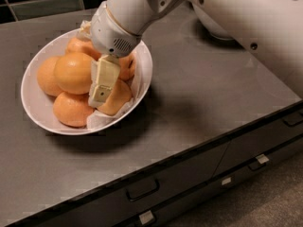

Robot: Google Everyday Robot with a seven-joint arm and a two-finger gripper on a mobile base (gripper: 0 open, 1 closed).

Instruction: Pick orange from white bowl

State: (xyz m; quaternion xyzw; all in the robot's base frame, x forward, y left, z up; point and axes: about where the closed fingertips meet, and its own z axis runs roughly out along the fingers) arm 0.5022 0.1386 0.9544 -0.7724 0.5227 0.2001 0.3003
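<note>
The wide white bowl [34,103] sits on the left of the dark counter and holds several oranges on a crumpled white paper liner [100,121]. My gripper [102,85] reaches down over the bowl from the upper right. Its cream-coloured tip hangs open above the large top orange [72,73] and the orange at the bowl's right side [118,97]. Other oranges lie at the left [45,77], front [70,109] and back [78,45]. The arm's white wrist [120,25] covers the bowl's far rim.
The grey countertop [203,93] stretches right of the bowl. Drawers with handles [142,190] run below its front edge. Dark tiles [42,4] line the back wall. A small part of another white bowl [208,27] shows behind the arm.
</note>
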